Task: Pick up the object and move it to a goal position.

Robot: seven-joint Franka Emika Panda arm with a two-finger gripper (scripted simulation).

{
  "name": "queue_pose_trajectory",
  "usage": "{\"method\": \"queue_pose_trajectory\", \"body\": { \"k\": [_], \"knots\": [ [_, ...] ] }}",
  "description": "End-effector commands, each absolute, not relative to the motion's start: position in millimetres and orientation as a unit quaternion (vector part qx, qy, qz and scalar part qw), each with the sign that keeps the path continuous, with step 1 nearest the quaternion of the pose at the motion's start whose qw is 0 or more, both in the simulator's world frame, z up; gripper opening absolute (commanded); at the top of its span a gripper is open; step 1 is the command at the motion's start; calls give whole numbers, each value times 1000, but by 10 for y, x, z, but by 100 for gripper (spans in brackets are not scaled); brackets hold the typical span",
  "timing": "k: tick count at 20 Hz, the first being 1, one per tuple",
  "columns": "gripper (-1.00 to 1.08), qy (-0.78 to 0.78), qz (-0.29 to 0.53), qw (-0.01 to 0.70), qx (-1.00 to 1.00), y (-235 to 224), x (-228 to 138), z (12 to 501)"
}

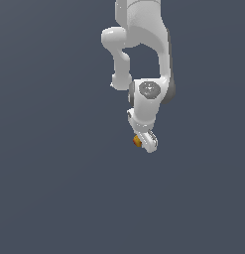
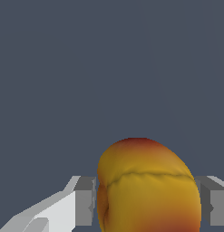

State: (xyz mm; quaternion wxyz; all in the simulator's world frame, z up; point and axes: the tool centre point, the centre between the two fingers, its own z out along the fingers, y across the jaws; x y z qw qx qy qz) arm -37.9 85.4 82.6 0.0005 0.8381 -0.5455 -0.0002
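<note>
Tool (image 2: 147,199) pads (image 2: 86,201) apparently press both sides of the object (image 2: 147,190).

Plain dark grey-blue surface (image 1: 49,188), nothing seen resting on it.

ball (image 2: 147,186) base cut by wrist view's edge | in exterior view ball (image 1: 137,141) partly hidden behind gripper (image 1: 145,140) | arm (image 1: 141,30) top cropped
</note>
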Motion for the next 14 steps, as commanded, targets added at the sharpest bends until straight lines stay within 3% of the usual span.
{"method": "queue_pose_trajectory", "body": {
  "k": [1, 14],
  "knots": [
    [-100, -546, 1, 0, 838, 902, -309, 1023],
    [-100, -546, 1, 1, 838, 1213, 147, 2244]
  ]
}}
